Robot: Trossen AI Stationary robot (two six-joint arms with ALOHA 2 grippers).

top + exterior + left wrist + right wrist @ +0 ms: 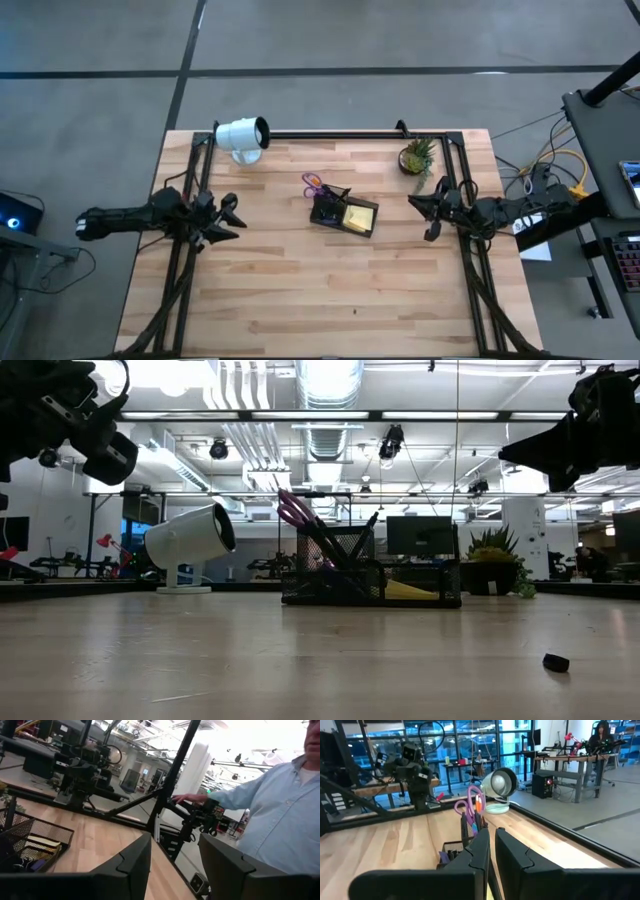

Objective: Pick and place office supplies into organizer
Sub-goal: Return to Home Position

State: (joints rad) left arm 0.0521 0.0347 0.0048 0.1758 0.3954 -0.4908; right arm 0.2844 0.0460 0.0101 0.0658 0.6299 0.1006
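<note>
The black mesh organizer (335, 213) stands mid-table. Purple-handled scissors (313, 183) and dark and orange pens (478, 810) stick up out of it, and a yellow sticky pad (362, 215) lies in its right compartment. A small dark clip (556, 662) lies on the table near the front edge. My left gripper (228, 216) hangs open in the air left of the organizer, seen also in its wrist view (175, 870). My right gripper (430, 212) hovers shut on nothing to the organizer's right (492, 855). Both sit well above the tabletop (70, 420) (575, 435).
A white cylindrical lamp (243, 135) lies at the far left edge, and a small potted plant (417, 157) stands at the far right. A black frame (330, 133) runs along the far edge. A person in a light blue shirt (280, 815) stands beyond the table's front side.
</note>
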